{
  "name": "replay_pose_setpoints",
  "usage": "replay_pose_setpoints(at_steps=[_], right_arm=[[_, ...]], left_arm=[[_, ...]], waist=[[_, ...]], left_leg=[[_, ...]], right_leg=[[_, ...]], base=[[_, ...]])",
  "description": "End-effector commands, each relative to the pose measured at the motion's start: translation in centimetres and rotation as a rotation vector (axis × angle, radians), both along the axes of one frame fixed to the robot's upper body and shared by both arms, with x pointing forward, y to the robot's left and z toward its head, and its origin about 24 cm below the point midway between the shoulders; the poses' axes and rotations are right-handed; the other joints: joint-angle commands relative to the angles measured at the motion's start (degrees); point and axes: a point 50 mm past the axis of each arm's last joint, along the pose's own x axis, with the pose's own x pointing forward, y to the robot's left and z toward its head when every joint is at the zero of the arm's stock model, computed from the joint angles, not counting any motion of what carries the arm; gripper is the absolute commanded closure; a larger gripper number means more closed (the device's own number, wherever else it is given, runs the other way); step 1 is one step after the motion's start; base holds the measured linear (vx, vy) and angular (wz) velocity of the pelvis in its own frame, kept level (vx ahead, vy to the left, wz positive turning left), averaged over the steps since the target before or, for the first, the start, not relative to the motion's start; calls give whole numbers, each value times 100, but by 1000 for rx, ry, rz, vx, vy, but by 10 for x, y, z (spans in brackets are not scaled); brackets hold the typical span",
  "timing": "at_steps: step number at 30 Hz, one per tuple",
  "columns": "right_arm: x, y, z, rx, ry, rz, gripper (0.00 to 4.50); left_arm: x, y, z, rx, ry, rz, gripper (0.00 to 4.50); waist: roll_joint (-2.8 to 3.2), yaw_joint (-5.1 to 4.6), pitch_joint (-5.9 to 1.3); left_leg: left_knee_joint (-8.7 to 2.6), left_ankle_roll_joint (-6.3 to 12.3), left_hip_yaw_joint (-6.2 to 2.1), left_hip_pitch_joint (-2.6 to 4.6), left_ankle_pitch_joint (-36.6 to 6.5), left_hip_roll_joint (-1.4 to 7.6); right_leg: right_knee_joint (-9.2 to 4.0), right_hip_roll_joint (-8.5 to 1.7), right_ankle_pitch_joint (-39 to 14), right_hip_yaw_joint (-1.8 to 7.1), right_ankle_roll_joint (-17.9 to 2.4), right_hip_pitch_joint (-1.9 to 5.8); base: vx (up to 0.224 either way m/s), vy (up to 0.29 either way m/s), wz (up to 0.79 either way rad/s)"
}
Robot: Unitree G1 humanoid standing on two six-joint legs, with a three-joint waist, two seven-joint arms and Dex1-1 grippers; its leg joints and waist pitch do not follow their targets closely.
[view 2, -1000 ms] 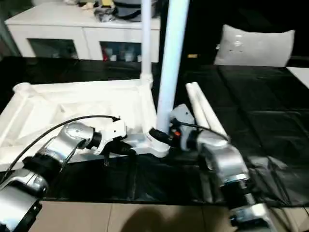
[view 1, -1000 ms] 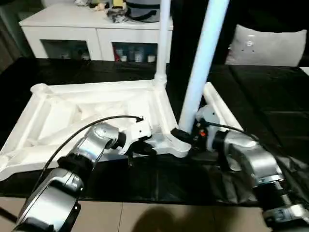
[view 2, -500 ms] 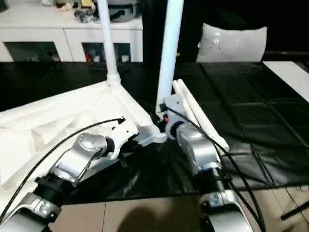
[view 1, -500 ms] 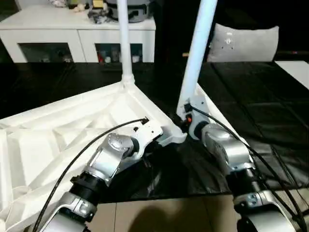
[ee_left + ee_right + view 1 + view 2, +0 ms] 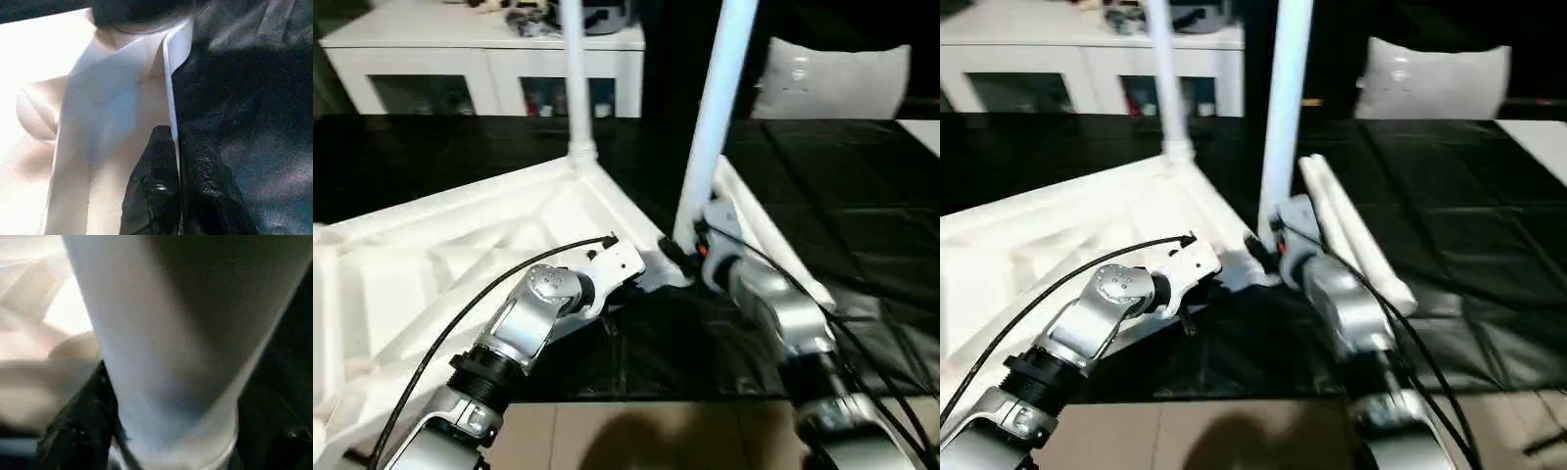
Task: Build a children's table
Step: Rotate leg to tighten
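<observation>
The white tabletop (image 5: 460, 255) lies upside down with its ribbed underside up. One white leg (image 5: 576, 78) stands upright in the far corner socket. A second leg (image 5: 715, 108) rises from the near right corner. Two loose legs (image 5: 759, 230) lie side by side to the right of the top. My left gripper (image 5: 607, 315) is shut on the tabletop's thin near rim (image 5: 168, 73), close to that corner. My right gripper (image 5: 674, 253) sits at the base of the near leg (image 5: 166, 347), which stands right in front of its wrist camera.
A black sheet (image 5: 862, 196) covers the work surface, and its front edge meets tan floor (image 5: 656, 436). A white cabinet with glass doors (image 5: 489, 59) stands behind. A grey cushion (image 5: 832, 83) rests at the back right.
The whole picture has shifted with the camera. Both grippers keep their places, the left on the tabletop's rim and the right at the near leg's base.
</observation>
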Motion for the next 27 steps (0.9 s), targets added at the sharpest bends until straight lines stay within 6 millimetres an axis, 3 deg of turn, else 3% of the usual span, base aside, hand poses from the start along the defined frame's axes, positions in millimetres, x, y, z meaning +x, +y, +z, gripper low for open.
replay_pose_setpoints(at_steps=[1,2,3,4,5,7,8,9,10,12,14,17,20,21,22,27], right_arm=[[-9,-6,-7,11,31,44,101],[-13,-12,-2,24,1,76,92],[-13,-13,-1,25,-5,82,84],[-17,-19,5,26,-50,130,71],[-20,-22,8,33,-65,154,60],[-25,-27,14,38,-97,217,49],[-29,-33,18,24,-119,268,43],[-29,-33,18,24,-119,268,27],[-30,-37,21,15,-130,291,27],[-31,-43,28,3,-148,342,16],[-32,-45,33,-7,-160,381,16],[-33,-47,39,-16,-177,442,16],[-31,-48,40,-22,-175,459,16],[-30,-48,39,-15,-162,467,16],[-29,-48,38,-9,-153,472,16],[-29,-42,32,30,-106,514,62]], left_arm=[[-2,0,-4,0,3,-58,450],[-2,2,-5,1,2,-80,450],[-2,2,-5,2,3,-83,450],[-2,6,-7,17,8,-105,450],[-2,8,-8,28,7,-115,450],[-2,11,-10,47,11,-145,450],[-2,14,-10,56,17,-172,450],[-2,14,-10,56,17,-172,450],[-2,16,-10,64,18,-188,450],[-2,21,-11,94,15,-243,450],[-3,25,-13,116,21,-272,450],[-4,28,-12,127,36,-334,450],[-5,29,-12,126,42,-369,450],[-6,29,-12,133,50,-397,450],[-7,29,-12,139,55,-415,450],[-11,27,-12,133,80,-465,450]], waist=[[3,54,-274],[-29,74,-293],[-37,81,-291],[-34,99,-311],[-38,126,-332],[-50,197,-428],[-66,188,-425],[-7,206,-420],[-42,189,-414],[-29,205,-412],[-12,205,-378],[-15,209,-361],[-10,207,-372],[-34,206,-376],[-13,209,-389],[-29,268,-417]], left_leg=[[-477,345,-97,-101,-996,384],[-451,406,-58,-91,-801,389],[-448,442,-51,-106,-741,378],[-417,483,-30,-146,-510,359],[-393,554,-20,-183,-362,338],[-286,835,-22,-224,457,325],[-249,1036,-25,-285,735,308],[-236,1115,-20,-276,737,304],[-228,1179,-16,-299,666,306],[-217,1169,-12,-307,488,303],[-246,998,-12,-303,114,335],[-279,789,-15,-276,-149,350],[-286,655,-25,-272,-125,381],[-283,655,-23,-276,-109,378],[-274,672,-24,-270,-37,374],[-236,774,-14,-275,249,382]], right_leg=[[-456,-462,-2218,434,-588,209],[-406,-453,-1818,446,-768,194],[-388,-444,-1748,449,-843,205],[-330,-456,-1474,462,-993,235],[-313,-451,-1322,456,-1000,271],[-105,-435,-65,453,-1216,297],[-50,-427,386,444,-1302,309],[-64,-434,411,434,-1333,285],[-72,-434,305,427,-1342,296],[-114,-419,-136,402,-1271,289],[-208,-419,-946,384,-1076,277],[-262,-410,-1477,381,-880,257],[-221,-415,-1294,400,-927,253],[-213,-417,-1240,399,-950,258],[-189,-417,-1097,400,-1019,253],[-111,-428,-637,403,-1177,264]], base=[[65,-31,11],[68,-35,13],[68,-35,13],[73,-36,9],[71,-31,3],[62,-26,2],[0,0,0],[0,0,0],[0,0,0],[0,0,0],[0,0,0],[0,0,0],[0,0,0],[0,0,0],[0,0,0],[0,0,0]])
